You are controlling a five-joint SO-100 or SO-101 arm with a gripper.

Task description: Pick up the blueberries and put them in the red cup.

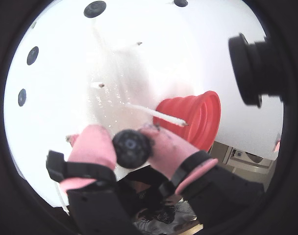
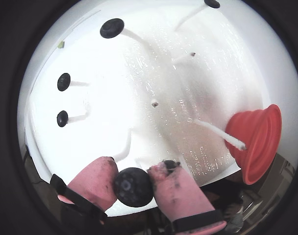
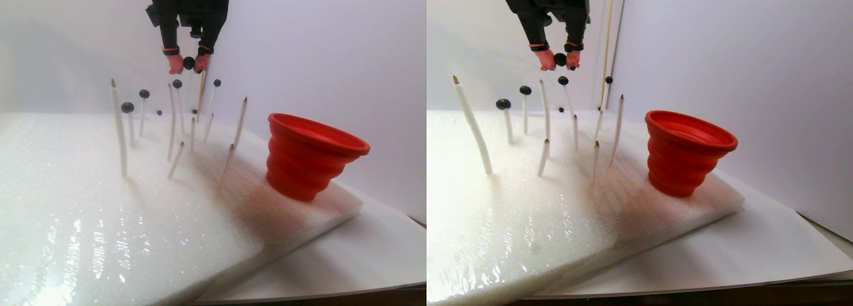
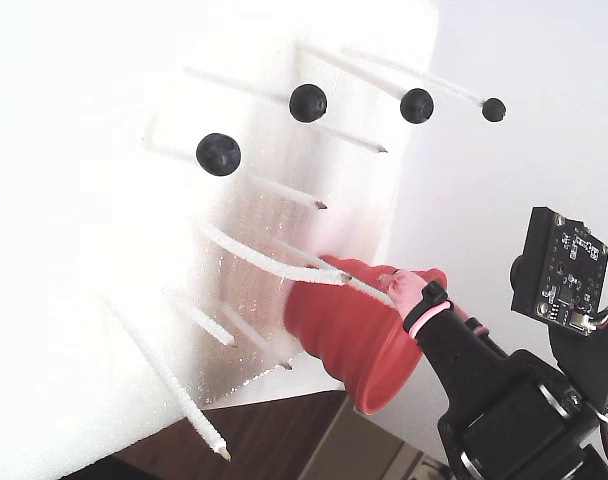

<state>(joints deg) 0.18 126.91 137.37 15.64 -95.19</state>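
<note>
While the hand (image 3: 188, 63) hangs high over the back-left part of the white foam slab (image 3: 80, 206), its pink fingertips (image 2: 97, 178) are clamped on one blueberry (image 2: 134, 186), which is clear of every stick. The carry, I judge, should stay high and travel rightward in the stereo pair view to the red cup (image 3: 308, 156) near the slab's right edge, letting go only once the berry is centred over the wide rim. Below the hand, more blueberries (image 3: 127, 107) sit on top of white sticks (image 3: 120, 133) along the slab's back-left. Bare, pointed sticks stand between there and the cup, some leaning; one (image 1: 156, 114) reaches toward the cup's mouth in a wrist view and could snag a low pass. A small camera module (image 4: 559, 275) rides beside the arm.
</note>
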